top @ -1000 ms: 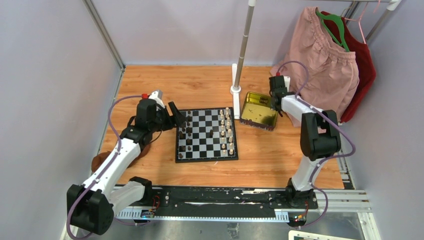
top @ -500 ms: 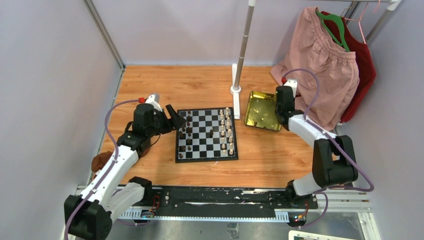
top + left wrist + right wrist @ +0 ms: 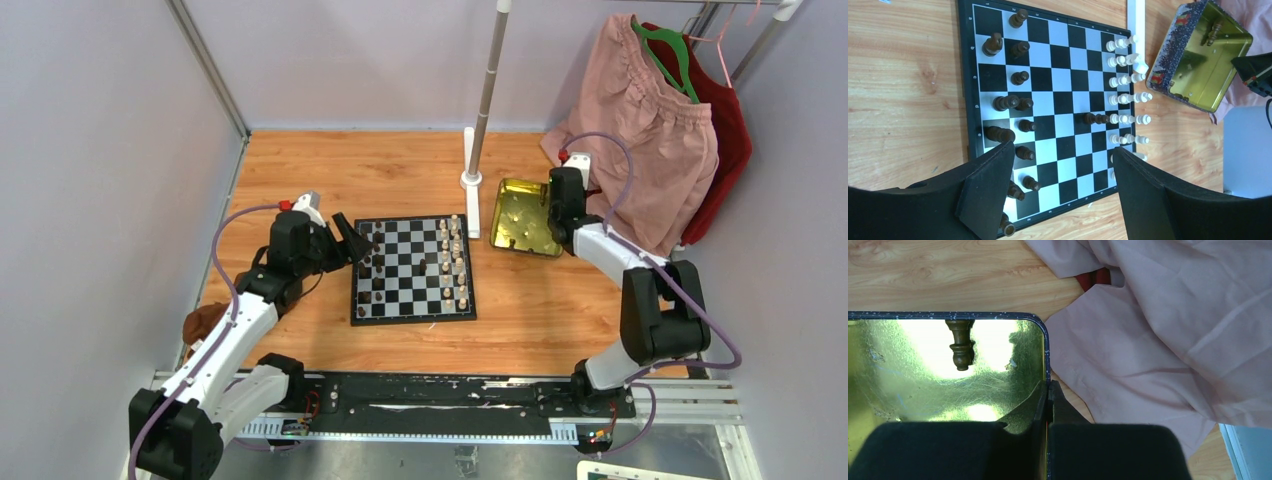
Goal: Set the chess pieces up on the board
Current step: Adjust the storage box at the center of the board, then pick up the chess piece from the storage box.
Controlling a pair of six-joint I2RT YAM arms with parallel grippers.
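Note:
The board (image 3: 412,300) lies mid-table, also in the left wrist view (image 3: 1063,100). Dark chess pieces (image 3: 377,268) stand unevenly along its left columns (image 3: 1018,77). Cream-white pieces (image 3: 455,260) fill its right two columns (image 3: 1125,80), with one dark piece (image 3: 1095,118) next to them. My left gripper (image 3: 358,240) hovers open and empty over the board's left edge (image 3: 1062,150). My right gripper (image 3: 553,215) is shut on the right wall of the gold tray (image 3: 520,215), one finger inside and one outside (image 3: 1048,385). Several dark pieces lie in the tray (image 3: 908,385).
A grey pole on a white base (image 3: 471,180) stands just behind the board, beside the tray. Pink cloth (image 3: 650,130) and a red garment hang at the back right, touching the table next to the tray. A brown object (image 3: 200,322) lies at the left edge.
My right gripper has stayed at the tray's right wall and shifted the tray. My left gripper has drifted slightly, still open.

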